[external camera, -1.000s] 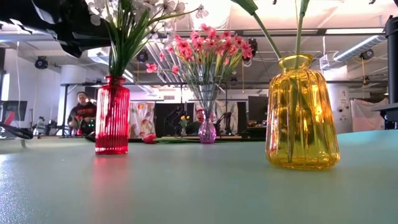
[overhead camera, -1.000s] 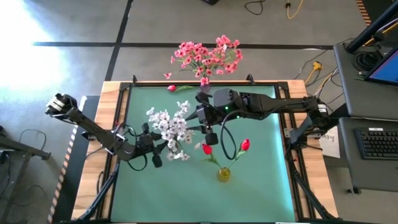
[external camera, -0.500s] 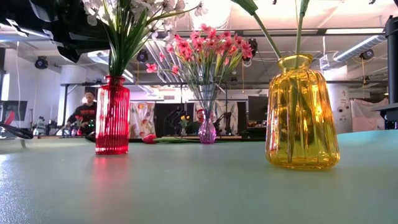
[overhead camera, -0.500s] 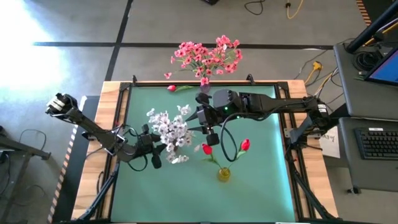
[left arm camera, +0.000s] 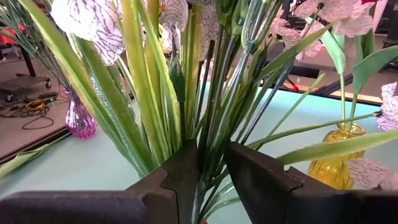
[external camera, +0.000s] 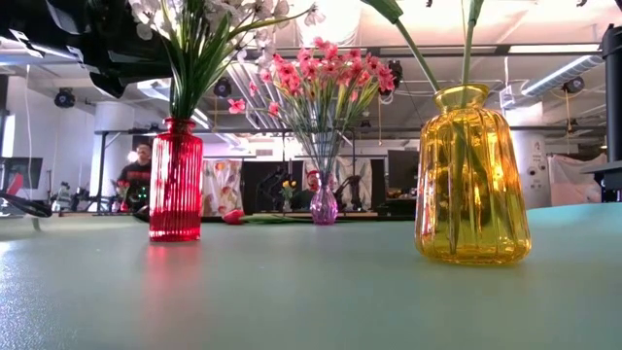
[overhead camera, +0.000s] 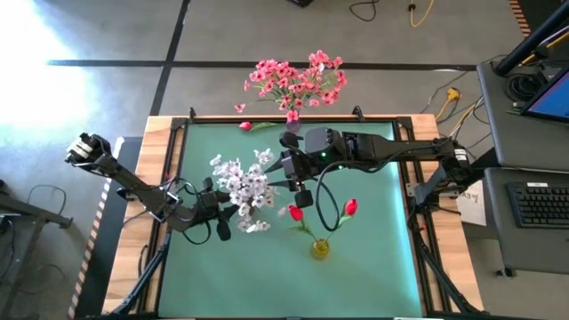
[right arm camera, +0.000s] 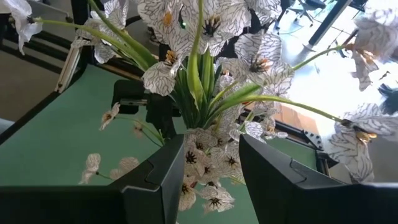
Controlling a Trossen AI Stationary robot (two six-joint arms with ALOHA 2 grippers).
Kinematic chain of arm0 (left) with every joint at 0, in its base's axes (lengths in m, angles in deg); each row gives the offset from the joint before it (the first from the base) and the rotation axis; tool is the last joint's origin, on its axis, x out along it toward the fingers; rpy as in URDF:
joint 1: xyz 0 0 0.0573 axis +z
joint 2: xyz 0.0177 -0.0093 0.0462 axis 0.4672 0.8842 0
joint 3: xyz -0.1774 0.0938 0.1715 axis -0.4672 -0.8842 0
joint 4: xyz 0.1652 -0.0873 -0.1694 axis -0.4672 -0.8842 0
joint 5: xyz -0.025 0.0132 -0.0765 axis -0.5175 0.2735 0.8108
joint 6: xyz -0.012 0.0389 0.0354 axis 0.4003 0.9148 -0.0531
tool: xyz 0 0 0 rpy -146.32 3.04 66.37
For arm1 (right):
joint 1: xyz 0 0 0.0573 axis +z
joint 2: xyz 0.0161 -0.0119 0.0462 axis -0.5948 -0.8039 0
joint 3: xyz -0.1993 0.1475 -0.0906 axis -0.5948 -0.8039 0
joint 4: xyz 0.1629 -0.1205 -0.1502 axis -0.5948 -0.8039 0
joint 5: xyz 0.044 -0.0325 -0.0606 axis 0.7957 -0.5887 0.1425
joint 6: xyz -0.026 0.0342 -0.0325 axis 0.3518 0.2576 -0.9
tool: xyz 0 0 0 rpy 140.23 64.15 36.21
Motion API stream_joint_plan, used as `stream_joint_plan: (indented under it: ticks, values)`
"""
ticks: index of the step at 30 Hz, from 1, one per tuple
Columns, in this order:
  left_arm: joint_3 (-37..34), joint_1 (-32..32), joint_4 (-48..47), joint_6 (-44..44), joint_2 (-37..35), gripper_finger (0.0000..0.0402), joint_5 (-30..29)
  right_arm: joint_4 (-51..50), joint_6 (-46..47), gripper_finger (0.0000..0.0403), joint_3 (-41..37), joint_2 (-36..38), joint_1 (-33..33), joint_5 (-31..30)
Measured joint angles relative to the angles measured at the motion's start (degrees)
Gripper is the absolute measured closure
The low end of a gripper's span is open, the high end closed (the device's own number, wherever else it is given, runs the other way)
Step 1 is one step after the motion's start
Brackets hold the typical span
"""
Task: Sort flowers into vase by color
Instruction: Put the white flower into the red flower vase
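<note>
The bunch of white artificial blossoms on thin green stems [overhead camera: 244, 187] stands in the ribbed red glass vase [external camera: 176, 180], and the left pincer [left arm camera: 211, 163] is around the stems just above the vase mouth, its fingers [left arm camera: 186, 180] on both sides. I judge the step is to settle this bunch. To do it well the left pincer should let go slowly and draw straight back, so no leaf is dragged out. The right pincer [right arm camera: 208, 163] is part open among the blossoms.

Beyond the pincers, the small purple glass vase with pink blossoms [overhead camera: 293, 82] stands at the far edge of the green surface [overhead camera: 373, 240], with a single red bud [overhead camera: 245, 126] lying near it. On the near side of the pincers, the round yellow glass vase [external camera: 472, 177] holds two red buds [overhead camera: 350, 207].

Whether the left fingers really press the stems or only surround them, I cannot tell. From above, the red vase is hidden under the flowers.
</note>
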Motion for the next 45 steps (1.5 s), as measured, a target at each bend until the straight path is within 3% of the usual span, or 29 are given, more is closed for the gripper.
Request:
stream_joint_plan:
  ticks: [45]
  values:
    - [-0.07, 0.00, -1.09, -0.08, 0.02, 0.0296, -2.16, -0.07, 0.57, 0.0257, 0.00, -0.20, 0.00, 0.00]
